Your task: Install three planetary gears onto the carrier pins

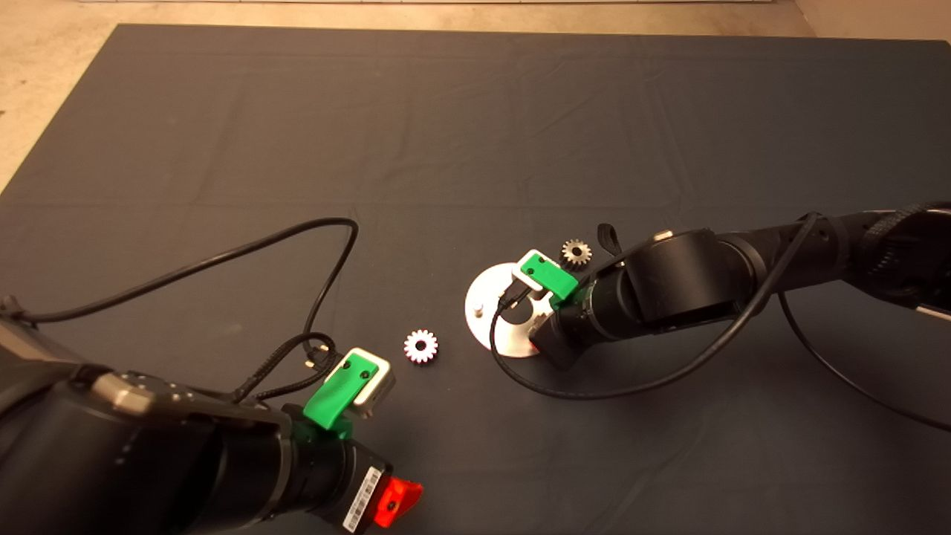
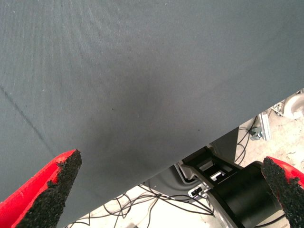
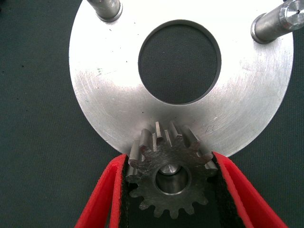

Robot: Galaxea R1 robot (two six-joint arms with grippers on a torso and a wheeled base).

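Note:
The carrier disc (image 1: 484, 291) lies mid-mat, with one pin (image 1: 479, 307) visible from above. In the right wrist view my right gripper (image 3: 168, 159) is shut on a dark steel gear (image 3: 166, 183) at the edge of the disc (image 3: 99, 99). A pin end shows inside that gear's centre hole. Two other pins (image 3: 107, 7) (image 3: 280, 21) stand bare. A second dark gear (image 1: 576, 253) lies just beyond the disc. A bright silvery gear (image 1: 420, 346) lies to its left. My left gripper (image 1: 396, 501) hangs open at the lower left, holding nothing.
A black cable (image 1: 245, 256) loops across the mat from the left arm. The right arm (image 1: 683, 286) and its cable cover the mat right of the disc. Cables and a frame on the floor beyond the mat edge (image 2: 199, 156) show in the left wrist view.

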